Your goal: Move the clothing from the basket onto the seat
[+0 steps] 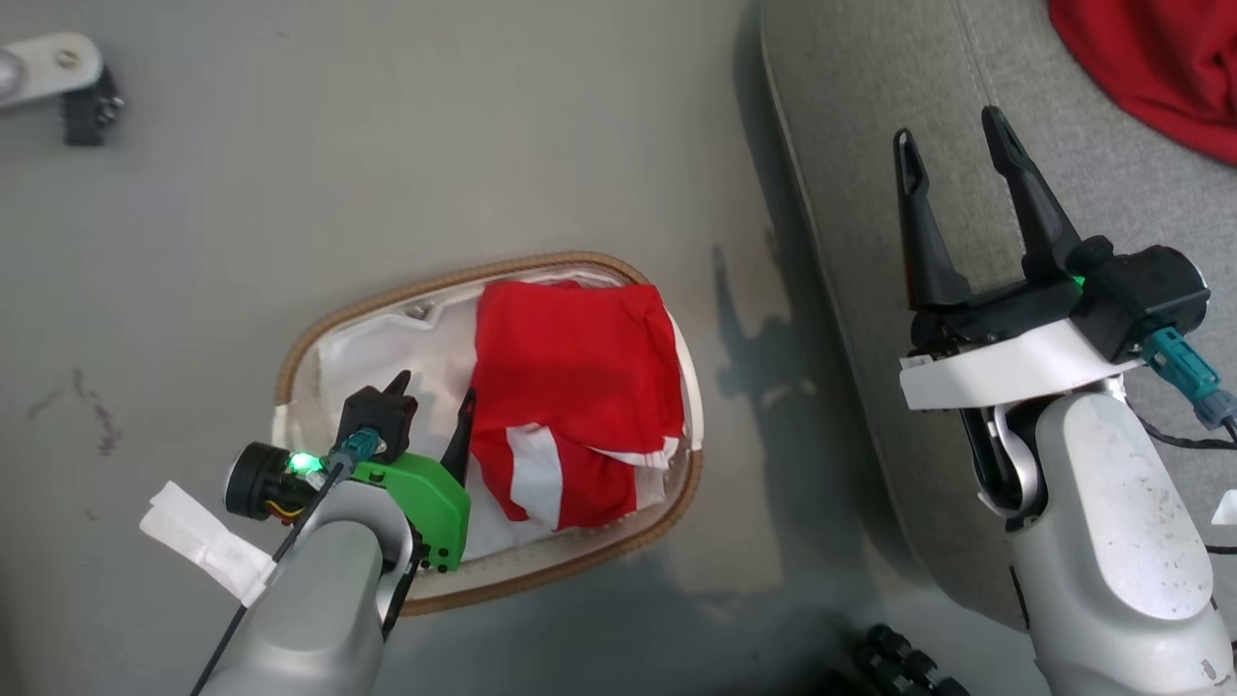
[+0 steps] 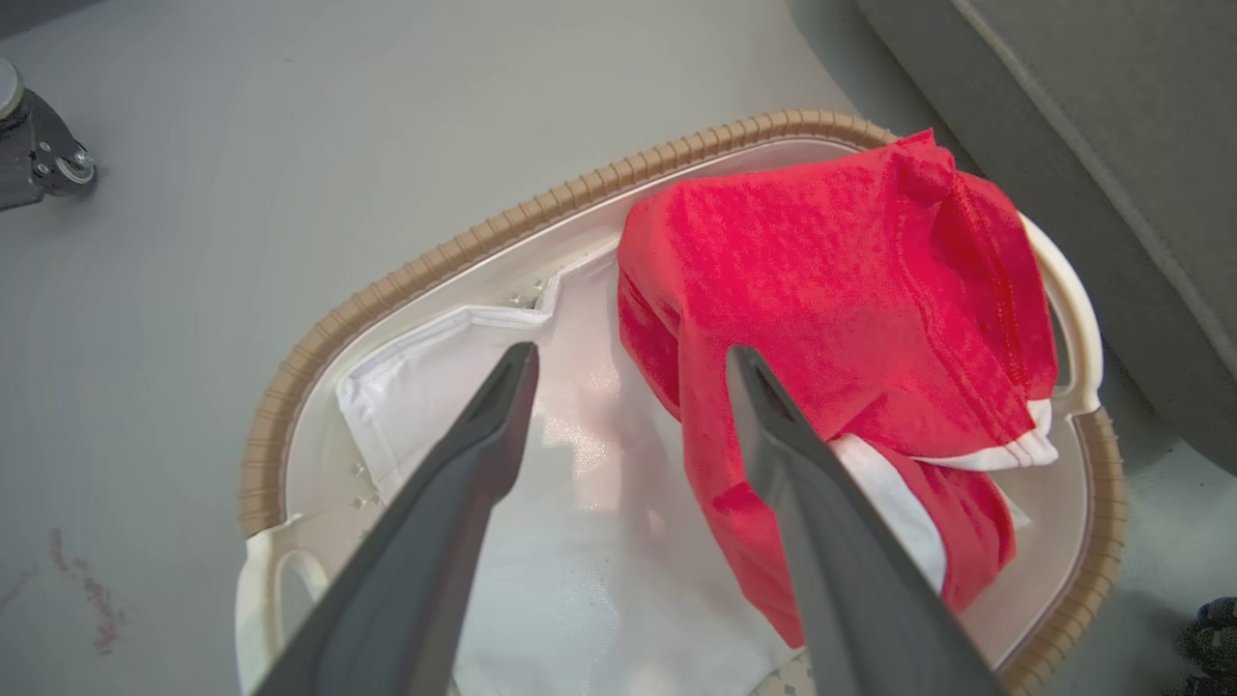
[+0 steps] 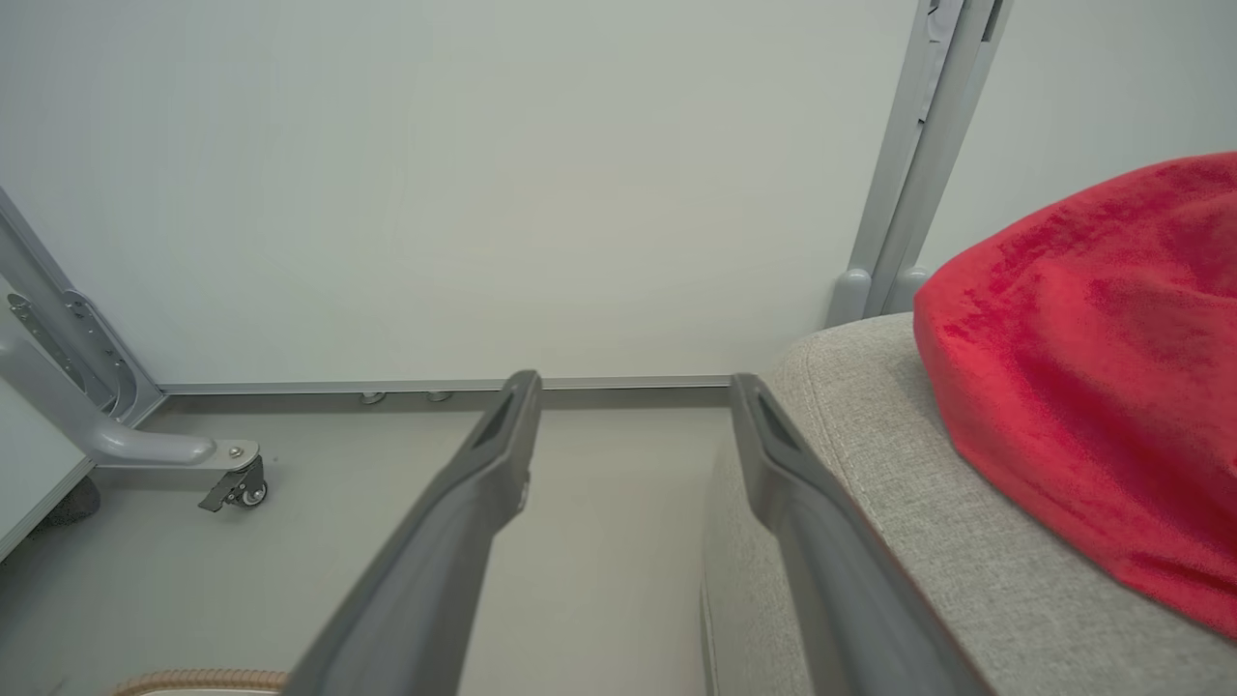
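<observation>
no brand or lettering can be read anywhere; a white tape tag (image 1: 203,546) on the left forearm is too blurred to tell whether it carries writing. in the head view the left arm rises from 7 o'clock, its forearm pale grey with a green bracket (image 1: 425,493) and a lit green lamp at the wrist, and the left gripper (image 1: 435,391) points towards 12 o'clock above the basket (image 1: 387,300), tipped down into it. its jaws are spread wide and hold nothing; in the left wrist view one finger hangs over the white liner (image 2: 580,541) and the other crosses in front of the striped garment (image 2: 841,319), and contact cannot be told. that garment, red with white bands and white trim, lies crumpled in the basket's 3 o'clock half, one edge draped over the rim. the basket stands on the grey floor (image 1: 387,145), just beside the seat (image 1: 870,193), which fills the head view's 1 to 4 o'clock. the right arm rises from 5 o'clock, its wrist bent, and the right gripper (image 1: 949,128) points to 12 o'clock above the seat's edge, jaws spread and empty. the plain red garment (image 1: 1160,68) lies on the seat at 1 o'clock, well apart from that gripper. a castor wheel (image 1: 82,106) on a grey frame leg sits at 10 o'clock.
</observation>
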Robot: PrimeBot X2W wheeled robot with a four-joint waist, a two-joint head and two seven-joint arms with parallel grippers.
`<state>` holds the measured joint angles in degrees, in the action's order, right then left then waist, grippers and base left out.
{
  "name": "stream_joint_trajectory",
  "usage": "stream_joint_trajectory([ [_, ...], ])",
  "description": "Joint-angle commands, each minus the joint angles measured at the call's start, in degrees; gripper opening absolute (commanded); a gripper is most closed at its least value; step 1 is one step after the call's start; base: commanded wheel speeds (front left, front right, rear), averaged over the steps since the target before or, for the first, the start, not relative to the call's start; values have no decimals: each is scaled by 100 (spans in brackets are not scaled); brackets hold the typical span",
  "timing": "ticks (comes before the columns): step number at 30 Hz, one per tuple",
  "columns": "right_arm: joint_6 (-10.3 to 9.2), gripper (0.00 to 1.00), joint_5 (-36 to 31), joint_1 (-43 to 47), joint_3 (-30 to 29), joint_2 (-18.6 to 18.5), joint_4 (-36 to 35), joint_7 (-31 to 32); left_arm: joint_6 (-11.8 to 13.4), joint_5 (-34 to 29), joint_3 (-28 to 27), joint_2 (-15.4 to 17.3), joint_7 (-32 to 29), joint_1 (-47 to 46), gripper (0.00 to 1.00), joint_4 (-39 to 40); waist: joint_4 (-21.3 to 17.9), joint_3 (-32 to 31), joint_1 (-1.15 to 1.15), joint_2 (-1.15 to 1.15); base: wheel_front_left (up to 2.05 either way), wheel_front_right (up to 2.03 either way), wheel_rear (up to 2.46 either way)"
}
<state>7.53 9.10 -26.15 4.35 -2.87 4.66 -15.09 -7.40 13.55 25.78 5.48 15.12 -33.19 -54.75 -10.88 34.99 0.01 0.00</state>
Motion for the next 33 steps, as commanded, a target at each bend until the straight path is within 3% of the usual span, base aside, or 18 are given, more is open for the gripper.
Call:
stream_joint_trajectory([
  [1, -8, 100, 62, -111, 20, -4, -52, -12, -16, 30, 23, 82, 5, -158, 100, -54, -573, 699, -1, 0, 0, 0, 0],
  [15, -8, 100, 310, -273, 91, -7, -216, -12, -16, 333, 442, 200, 6, -520, 100, -481, -837, 1131, -1, 0, 0, 0, 0],
  [16, -8, 100, 317, -274, 86, -6, -219, -12, -16, 371, 481, 203, 6, -551, 93, -505, -844, 1140, -1, 0, 0, 0, 0],
  [17, -8, 100, 320, -274, 80, -7, -219, -12, -16, 407, 513, 204, 5, -570, 55, -521, -848, 1143, -1, 0, 0, 0, 0],
  [19, -8, 100, 321, -269, 64, -7, -205, -12, -16, 488, 590, 200, 5, -589, 14, -532, -847, 1137, -1, 0, 0, 0, 0],
  [20, -8, 100, 318, -267, 57, -7, -193, -12, -16, 531, 628, 196, 5, -591, 0, -529, -843, 1129, -1, 0, 0, 0, 0],
  [33, -8, 100, 131, -168, -16, -9, 11, -12, -16, 810, 978, 185, 5, -483, 0, -218, -572, 699, -1, 0, 0, 0, 0],
])
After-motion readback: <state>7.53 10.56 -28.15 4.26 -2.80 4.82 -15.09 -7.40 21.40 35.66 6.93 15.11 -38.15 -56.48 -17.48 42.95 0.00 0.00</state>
